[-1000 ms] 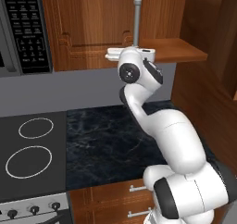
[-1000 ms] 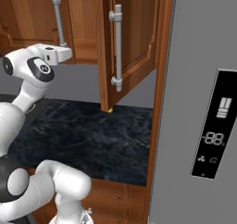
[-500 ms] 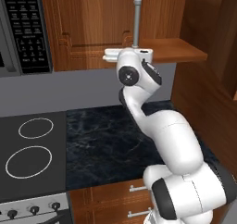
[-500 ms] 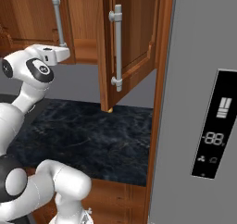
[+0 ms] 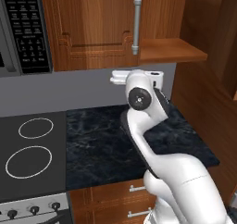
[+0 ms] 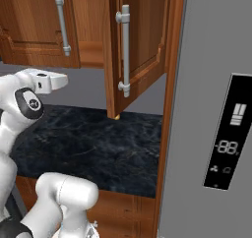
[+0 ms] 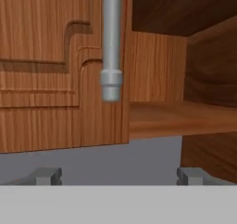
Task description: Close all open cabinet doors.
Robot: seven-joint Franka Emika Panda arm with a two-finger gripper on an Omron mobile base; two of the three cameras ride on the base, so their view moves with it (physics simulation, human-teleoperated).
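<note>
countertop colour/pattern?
Countertop: black marble with faint grey veining. Clearest in the right base view.

Free room is seen below the closed door (image 5: pixel 92 24): between its lower edge and the counter (image 5: pixel 106 144) a bare grey wall stands unobstructed. To the right of the closed door the cabinet is left open, and its shelf (image 5: pixel 171 52) carries nothing. That opening is bounded on the far side by the open door (image 6: pixel 138 45), swung outward over the counter, its handle (image 6: pixel 124 50) projecting. Beyond the open door the way is blocked by the fridge (image 6: pixel 211 109). Left of the closed door the microwave (image 5: pixel 21 28) stands out.
</note>
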